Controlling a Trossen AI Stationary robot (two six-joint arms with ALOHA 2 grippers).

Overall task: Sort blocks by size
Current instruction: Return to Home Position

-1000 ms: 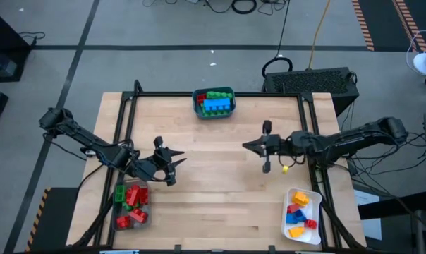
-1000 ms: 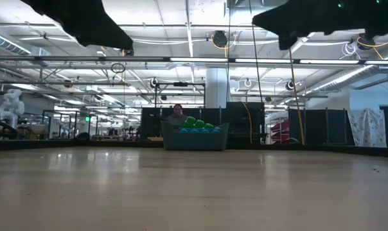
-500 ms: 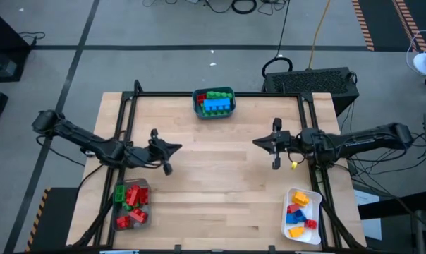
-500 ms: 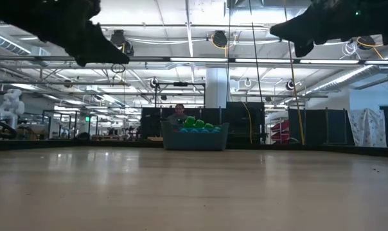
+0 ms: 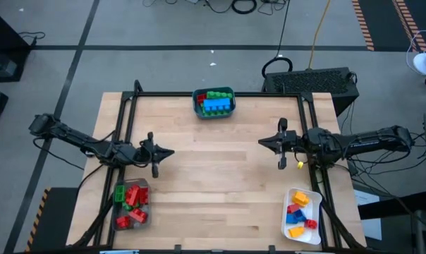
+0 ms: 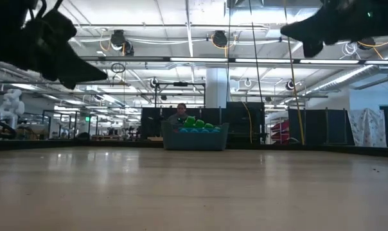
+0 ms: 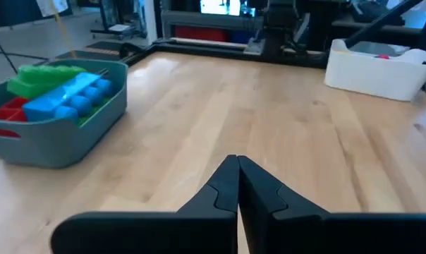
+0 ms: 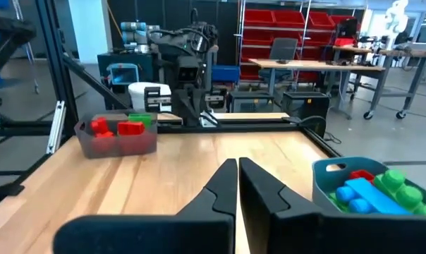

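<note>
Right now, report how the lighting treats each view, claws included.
Low view: ceiling lights backlight the left claw and right claw into black silhouettes; the table shows a sheen. High view: even light, no glare on the table. Wrist views: evenly lit, shut claws dark against the pale table.

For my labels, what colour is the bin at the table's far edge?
Teal; the bin shows best in the left wrist view.

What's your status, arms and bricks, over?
Left gripper shut, empty, over left side of wooden table. Right gripper shut, empty, over right side. Studded plastic toy bricks in teal plastic bin, grey plastic box, white tray. Nothing seen in the way.
</note>
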